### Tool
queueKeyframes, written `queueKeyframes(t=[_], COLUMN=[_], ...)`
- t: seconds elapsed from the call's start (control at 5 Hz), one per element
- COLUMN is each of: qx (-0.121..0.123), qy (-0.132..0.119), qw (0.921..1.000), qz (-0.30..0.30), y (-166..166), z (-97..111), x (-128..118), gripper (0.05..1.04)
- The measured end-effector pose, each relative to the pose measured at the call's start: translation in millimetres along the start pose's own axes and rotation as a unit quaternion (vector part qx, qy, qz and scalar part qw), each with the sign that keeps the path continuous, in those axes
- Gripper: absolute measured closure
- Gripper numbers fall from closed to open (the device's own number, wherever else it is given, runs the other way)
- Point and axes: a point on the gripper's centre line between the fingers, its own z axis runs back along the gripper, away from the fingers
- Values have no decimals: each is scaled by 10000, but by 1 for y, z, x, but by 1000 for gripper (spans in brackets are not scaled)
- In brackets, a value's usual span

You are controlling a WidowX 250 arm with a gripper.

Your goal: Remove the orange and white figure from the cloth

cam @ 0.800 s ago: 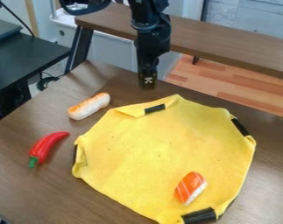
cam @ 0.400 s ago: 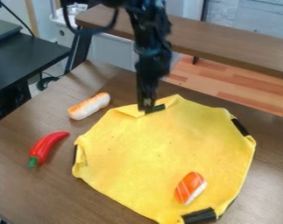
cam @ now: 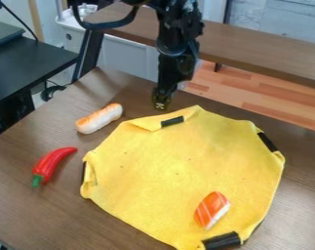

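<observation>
The orange and white figure (cam: 211, 210) lies on the yellow cloth (cam: 179, 166), in its lower right part as the camera sees it. Its long axis runs at a steep slant, from the lower left to the upper right. The upper end points toward the far side of the cloth, the lower end toward the black strip (cam: 221, 240) on the near edge. Its striped orange face is up and to the left, with the white side showing along the lower right.

The figure is well apart from the fingers (cam: 161, 101), down and to the right of them in the view, with most of the cloth between. The fingers hang just beyond the far edge of the cloth, over the counter (cam: 29, 210), near a 2nd black strip (cam: 172, 121). I cannot tell how far open they are; nothing is seen held in them.

To the left of the cloth, 2 other things rest on the counter: a white and orange roll (cam: 99, 118) and, nearer the camera, a red pepper (cam: 52, 163) with a green stem.
</observation>
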Motion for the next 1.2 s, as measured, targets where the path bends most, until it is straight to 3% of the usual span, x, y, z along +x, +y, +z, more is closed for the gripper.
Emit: queueKeyframes(t=[0.2, 0.4, 0.6, 0.8, 1.2], qx=[-72, -1227, -1642, -1787, -2043], qy=[-10, -465, -803, -807, -645], qw=[10000, 9902, 9784, 9684, 9570], qz=[41, 472, 964, 1543, 1954], y=[-2, -45, -63, -75, -114], z=[0, 10, 28, 37, 17], x=[0, 33, 52, 68, 92], gripper=[82, 82, 82, 82, 82])
